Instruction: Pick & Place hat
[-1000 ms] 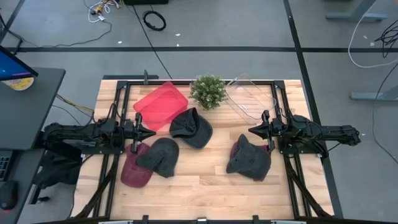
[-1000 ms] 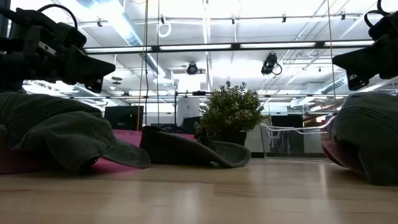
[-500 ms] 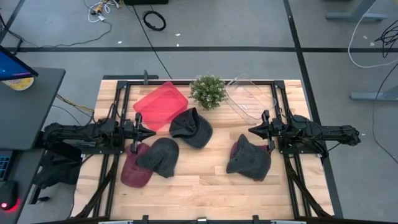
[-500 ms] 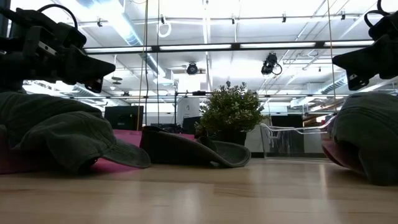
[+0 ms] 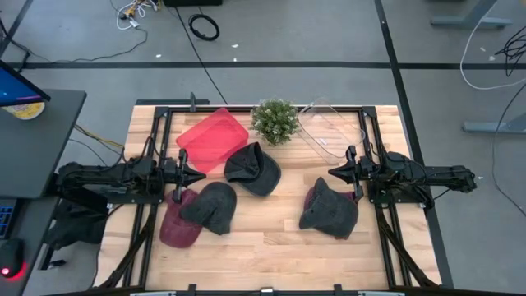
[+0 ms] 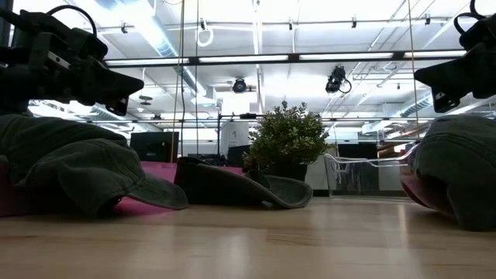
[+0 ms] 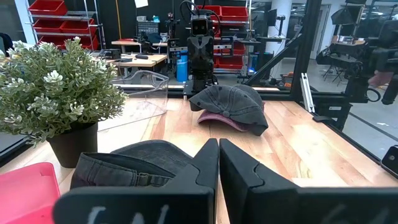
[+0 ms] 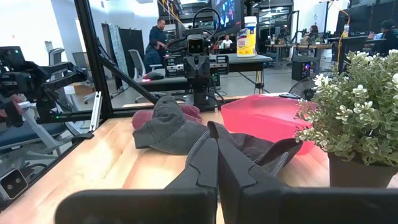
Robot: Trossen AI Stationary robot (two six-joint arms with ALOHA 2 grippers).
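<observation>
Several caps lie on the wooden table. A dark cap (image 5: 253, 168) sits mid-table beside a red tray (image 5: 212, 140). A grey cap (image 5: 211, 205) overlaps a maroon cap (image 5: 176, 224) near the left side. Another grey cap (image 5: 329, 209) lies on the right with maroon showing beneath it (image 7: 217, 119). My left gripper (image 5: 197, 175) is shut and hovers above the table just left of the dark cap (image 7: 134, 163). My right gripper (image 5: 334, 173) is shut and hovers over the far edge of the right cap. Neither touches anything.
A potted plant (image 5: 275, 121) stands at the far middle, with a clear tray (image 5: 333, 130) to its right. Bare wood lies along the near edge (image 5: 271, 251). Black frame rails (image 5: 386, 238) run down both sides of the table. People show in the room beyond (image 8: 160, 31).
</observation>
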